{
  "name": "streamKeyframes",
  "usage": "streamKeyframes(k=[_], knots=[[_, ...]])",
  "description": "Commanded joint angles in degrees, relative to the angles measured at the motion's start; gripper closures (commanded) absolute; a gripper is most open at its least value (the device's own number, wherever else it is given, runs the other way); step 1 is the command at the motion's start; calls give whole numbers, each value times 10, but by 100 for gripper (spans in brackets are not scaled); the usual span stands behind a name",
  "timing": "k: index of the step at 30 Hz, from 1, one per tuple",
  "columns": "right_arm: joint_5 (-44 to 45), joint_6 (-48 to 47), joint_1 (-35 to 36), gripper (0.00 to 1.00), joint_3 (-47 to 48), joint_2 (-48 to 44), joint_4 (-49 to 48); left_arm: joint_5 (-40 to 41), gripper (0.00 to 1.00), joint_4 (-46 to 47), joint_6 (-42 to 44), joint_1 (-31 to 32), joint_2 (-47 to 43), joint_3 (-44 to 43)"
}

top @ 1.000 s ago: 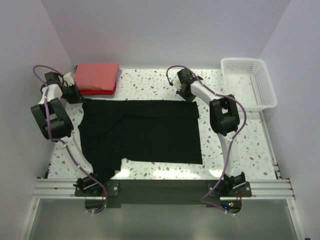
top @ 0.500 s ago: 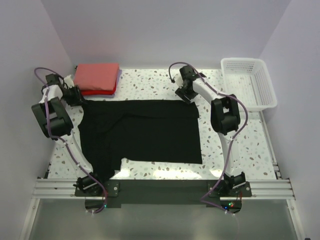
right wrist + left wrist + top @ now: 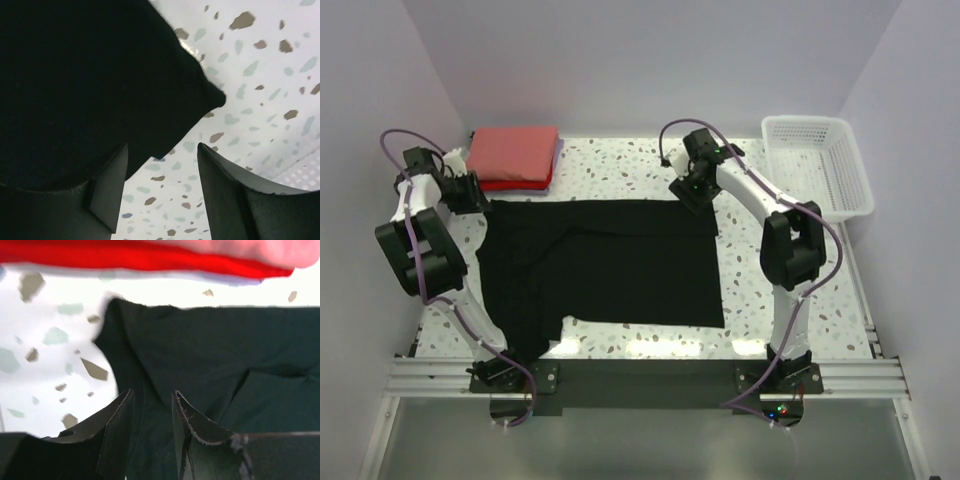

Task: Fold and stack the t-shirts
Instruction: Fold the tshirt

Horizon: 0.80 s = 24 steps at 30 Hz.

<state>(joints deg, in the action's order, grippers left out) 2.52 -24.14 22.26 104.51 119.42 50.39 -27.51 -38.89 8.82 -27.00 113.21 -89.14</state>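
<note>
A black t-shirt (image 3: 610, 260) lies spread flat on the speckled table (image 3: 620, 165), one sleeve reaching the front left. My left gripper (image 3: 470, 193) is at its back left corner. In the left wrist view the gripper (image 3: 153, 391) is partly open, with the black cloth (image 3: 210, 345) lying under the gap. My right gripper (image 3: 692, 190) is at the shirt's back right edge. In the right wrist view it (image 3: 162, 146) is open and empty over bare table beside the shirt's corner (image 3: 75, 75). A folded stack of coral-red shirts (image 3: 513, 153) with a thin purple-blue one (image 3: 557, 158) sits at the back left.
A white lattice basket (image 3: 818, 165) stands at the back right, close to the right arm. The folded stack's red edge (image 3: 150, 255) is just beyond the left gripper. Walls close in on the left, the back and the right.
Both arms' elbows have swung outward and up. The right gripper has shifted slightly along the shirt's back edge. The black shirt has not moved.
</note>
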Motion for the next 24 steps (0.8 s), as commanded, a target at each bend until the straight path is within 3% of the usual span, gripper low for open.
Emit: streamKeyframes(k=[1,3,6,15,24], knots=[[-29,44,5,43,-51,-38,-5,-25,60,-5,29,-7,-32,35],[-60,46,10,55,-82,-57,-9,-33,62,-7,38,-5,-37,53],[-80,32,37,61,-127,-60,-10,-39,65,-21,52,-5,-34,62],[-14,23,47,61,-178,5,-37,0,65,-38,52,8,-17,109],[56,-25,-39,63,-207,22,-48,-5,65,-8,23,30,-23,158]])
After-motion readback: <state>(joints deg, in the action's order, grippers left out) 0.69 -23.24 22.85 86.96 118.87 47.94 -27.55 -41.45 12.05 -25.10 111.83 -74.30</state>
